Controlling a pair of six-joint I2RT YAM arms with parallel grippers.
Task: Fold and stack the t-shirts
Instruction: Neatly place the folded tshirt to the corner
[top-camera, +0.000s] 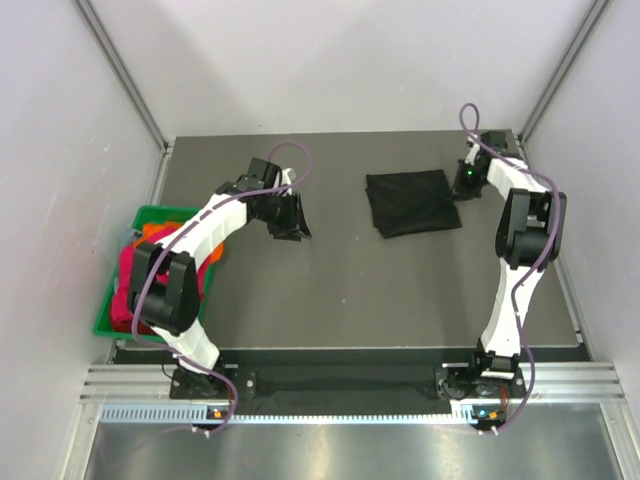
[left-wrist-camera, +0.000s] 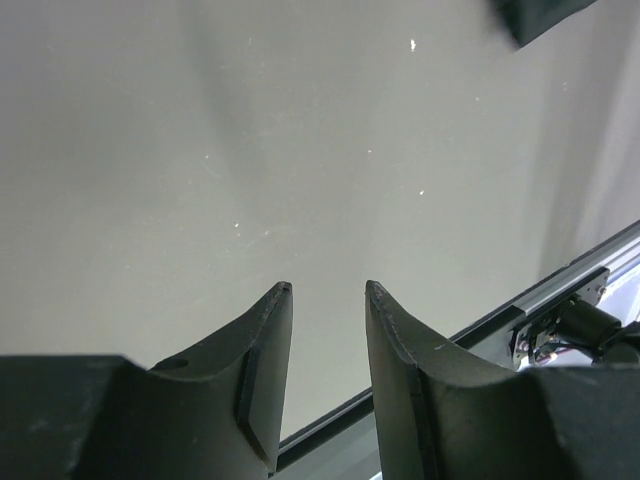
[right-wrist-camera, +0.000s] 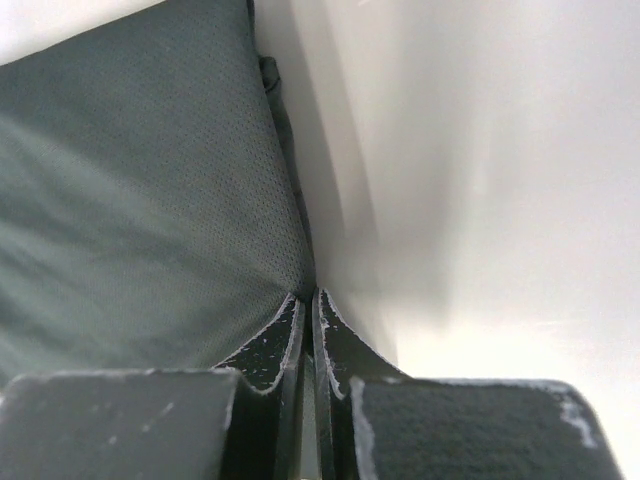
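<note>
Table (top-camera: 340, 300): dark grey.
Shirt (top-camera: 410, 203): black, folded flat.
Left gripper (left-wrist-camera: 328, 288): left of shirt, half open, empty.
Right gripper (right-wrist-camera: 308, 297): pinching shirt's right edge.
Bin (top-camera: 150, 213): far left of shirt.

a dark grey desk (top-camera: 340, 290) stands between pale white walls (top-camera: 60, 150), metal corner posts (top-camera: 125, 75) rising behind it, a silver rail (top-camera: 570, 385) along its near edge, under soft even light.

We've got open table (top-camera: 350, 290) across centre and near edge; black t-shirt (top-camera: 410, 203) blocks far right, green bin (top-camera: 160, 211) crowds the left edge.
</note>
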